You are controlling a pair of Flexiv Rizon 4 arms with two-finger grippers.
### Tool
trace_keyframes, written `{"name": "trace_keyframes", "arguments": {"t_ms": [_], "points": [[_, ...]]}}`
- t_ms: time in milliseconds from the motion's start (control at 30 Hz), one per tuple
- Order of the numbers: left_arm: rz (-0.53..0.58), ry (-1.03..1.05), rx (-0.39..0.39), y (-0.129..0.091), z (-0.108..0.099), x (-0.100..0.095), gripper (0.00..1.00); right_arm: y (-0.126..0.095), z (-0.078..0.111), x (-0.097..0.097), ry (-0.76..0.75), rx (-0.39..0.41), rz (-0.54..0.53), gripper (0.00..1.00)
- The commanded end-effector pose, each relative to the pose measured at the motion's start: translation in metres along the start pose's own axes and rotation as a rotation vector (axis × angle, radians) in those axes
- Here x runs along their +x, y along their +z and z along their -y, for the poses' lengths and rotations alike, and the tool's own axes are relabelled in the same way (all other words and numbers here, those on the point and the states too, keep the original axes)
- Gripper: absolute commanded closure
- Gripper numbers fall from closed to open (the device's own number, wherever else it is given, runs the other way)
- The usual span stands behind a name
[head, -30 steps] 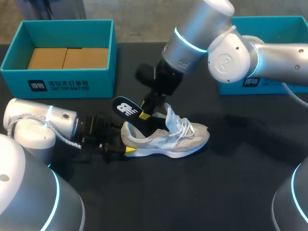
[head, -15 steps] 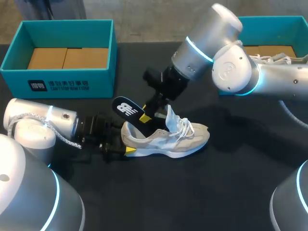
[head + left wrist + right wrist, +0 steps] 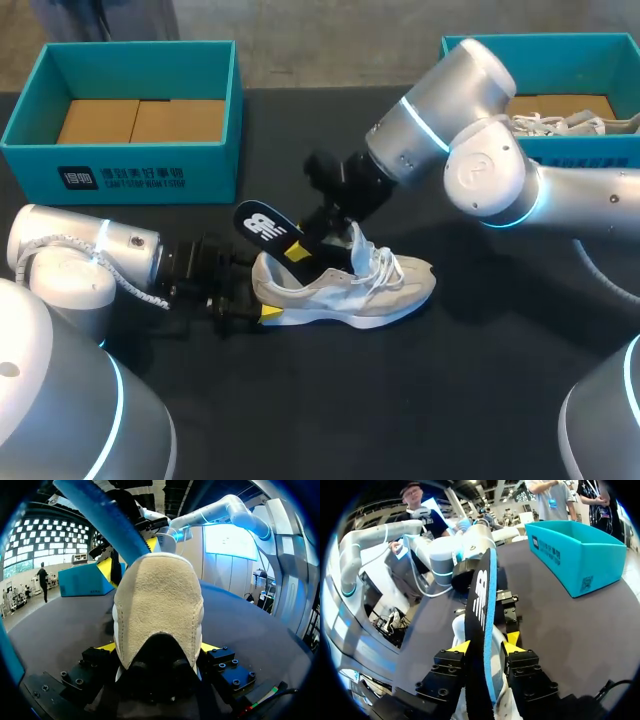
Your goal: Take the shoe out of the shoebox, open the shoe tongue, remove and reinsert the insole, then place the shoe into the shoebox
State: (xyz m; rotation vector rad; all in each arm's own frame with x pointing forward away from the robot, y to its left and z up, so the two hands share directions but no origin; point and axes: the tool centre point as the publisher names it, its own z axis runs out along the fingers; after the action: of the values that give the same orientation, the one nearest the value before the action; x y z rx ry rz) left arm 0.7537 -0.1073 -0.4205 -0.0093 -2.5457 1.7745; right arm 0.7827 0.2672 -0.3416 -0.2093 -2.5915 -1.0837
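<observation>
Black table (image 3: 470, 410) (teal shoebox (image 3: 130, 165)): shoe (image 3: 385, 290), insole (image 3: 262, 222)

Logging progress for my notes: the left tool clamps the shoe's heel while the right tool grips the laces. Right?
No: the right tool is open around the insole, not the laces, as the right wrist view shows. The left tool does clamp the shoe at its heel.

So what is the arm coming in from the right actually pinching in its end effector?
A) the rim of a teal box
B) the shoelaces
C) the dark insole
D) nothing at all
D: in the right wrist view the right end effector has its yellow tips still apart on both sides of the dark insole, which stands up over the shoe.
</observation>
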Motion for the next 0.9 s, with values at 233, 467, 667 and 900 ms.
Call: {"name": "trace_keyframes", "arguments": {"t_ms": [233,467,667,900], "points": [[0.002,0.001,0.000,0.0005,-0.0028,0.0012,1.00,-0.0110,-0.0065,0.0043,-0.006,0.031,0.010,0.62],[0.002,0.001,0.000,0.0005,-0.0028,0.0012,1.00,-0.0061,-0.0062,0.0032,-0.016,0.026,-0.006,0.69],[0.002,0.001,0.000,0.0005,-0.0028,0.0012,1.00,-0.0033,-0.0049,0.0032,-0.018,0.026,-0.018,0.73],[0.002,0.001,0.000,0.0005,-0.0028,0.0012,1.00,-0.0029,-0.0044,0.0050,-0.016,0.033,-0.028,1.00]]}}
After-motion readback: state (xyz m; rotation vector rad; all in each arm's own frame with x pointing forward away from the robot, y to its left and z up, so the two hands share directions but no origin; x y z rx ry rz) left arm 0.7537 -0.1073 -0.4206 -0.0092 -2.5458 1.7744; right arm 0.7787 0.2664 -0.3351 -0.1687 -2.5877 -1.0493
